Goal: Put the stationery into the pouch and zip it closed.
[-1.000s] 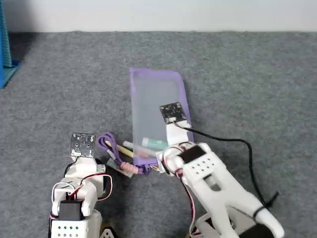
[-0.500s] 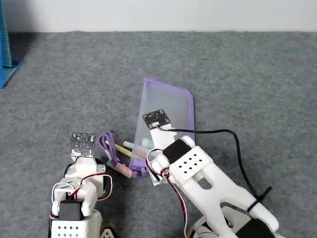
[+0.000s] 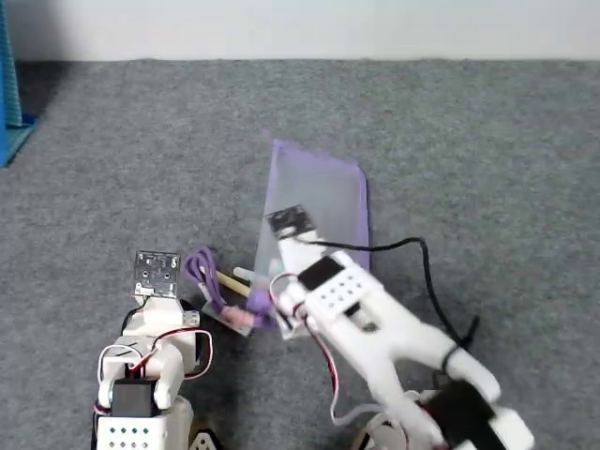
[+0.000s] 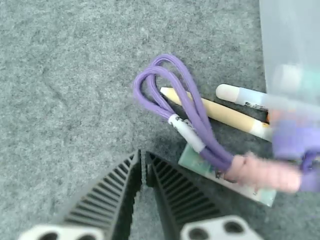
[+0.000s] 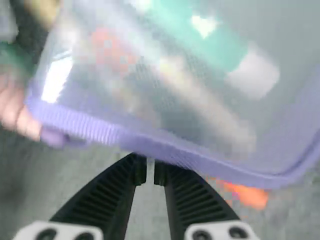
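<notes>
Firstly, my left gripper [image 4: 142,156]: jaws were pressed together with nothing between them, low over the grey mat [image 3: 469,141].
Purple cord [image 4: 175,100]: it lay looped on the mat just beyond my left fingertips, apart from them.
Green card [image 4: 200,164]: it lay flat under the cord's bound end.
Pink piece [image 4: 265,173]: it sat at the end of the cord, by the pouch's mouth.
Pencil [image 4: 220,113]: its tip lay out on the mat under the cord, its other end toward the pouch.
White-capped pen [image 4: 240,95]: it lay just beside the pencil, cap outside the pouch.
My right gripper [image 5: 150,164]: jaws were closed to a sliver, tips at the pouch's purple border; I could not tell whether they pinched it.
Pouch [image 3: 319,192]: clear with purple trim, it lay on the mat, mouth toward my arms, far end slanting away.
Teal pen body [image 5: 215,35]: it lay under the pouch, seen through the wall.
</notes>
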Controlling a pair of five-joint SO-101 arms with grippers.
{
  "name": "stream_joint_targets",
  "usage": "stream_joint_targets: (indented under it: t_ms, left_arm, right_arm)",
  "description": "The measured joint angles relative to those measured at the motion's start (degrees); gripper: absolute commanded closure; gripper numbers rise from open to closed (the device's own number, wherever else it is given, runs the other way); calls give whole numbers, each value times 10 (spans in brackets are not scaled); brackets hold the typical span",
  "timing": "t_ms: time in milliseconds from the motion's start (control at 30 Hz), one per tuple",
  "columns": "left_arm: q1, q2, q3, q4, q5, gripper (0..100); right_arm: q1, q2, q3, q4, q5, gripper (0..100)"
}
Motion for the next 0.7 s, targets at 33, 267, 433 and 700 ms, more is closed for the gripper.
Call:
stream_joint_targets:
  t_ms: [33, 267, 433, 700]
  left_arm:
    - [0, 0, 0, 0, 0, 986]
    - [0, 0, 0, 0, 0, 986]
    - [0, 0, 0, 0, 0, 986]
    - [0, 0, 0, 0, 0, 986]
  right_arm:
    - [18, 12, 0, -28, 0, 946]
    - [119, 19, -63, -131, 3, 941]
    - [142, 19, -118, -134, 10, 940]
    - [47, 19, -184, 7, -98, 756]
